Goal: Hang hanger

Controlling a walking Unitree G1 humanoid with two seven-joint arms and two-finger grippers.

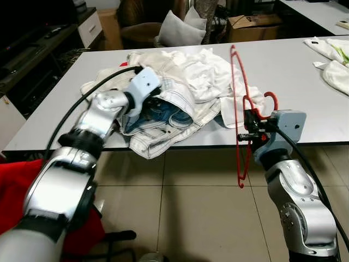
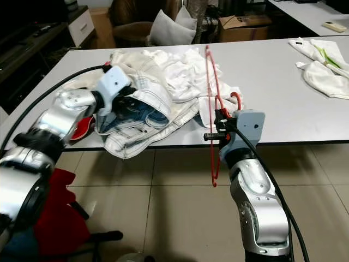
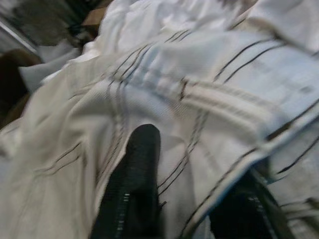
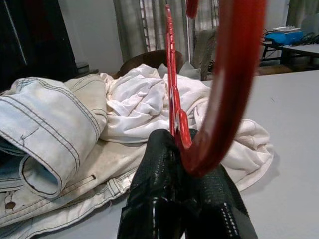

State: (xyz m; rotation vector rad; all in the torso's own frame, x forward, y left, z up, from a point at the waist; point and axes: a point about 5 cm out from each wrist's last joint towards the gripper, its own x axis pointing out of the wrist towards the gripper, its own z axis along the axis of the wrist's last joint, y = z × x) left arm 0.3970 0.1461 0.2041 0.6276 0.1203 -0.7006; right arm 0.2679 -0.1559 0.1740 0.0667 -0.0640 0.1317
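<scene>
right gripper pinched tight on red hanger at the neck under its hook, frame on edge over the table's front edge. light, stiff, slick plastic; neck grip sound. left gripper, at 9 o'clock, fingers apart, buried in pale jeans.

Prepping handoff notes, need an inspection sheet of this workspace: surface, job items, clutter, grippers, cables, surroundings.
Surface: grey table.
Job's things: red hanger, upright at the table's front edge.
Clutter: heap of pale jeans and white clothes; white cloth at the far right.
Grippers: right gripper shut on the hanger near its hook; left gripper open against the jeans.
Cables: black cable along the left arm.
Surroundings: tiled floor, cardboard box.
</scene>
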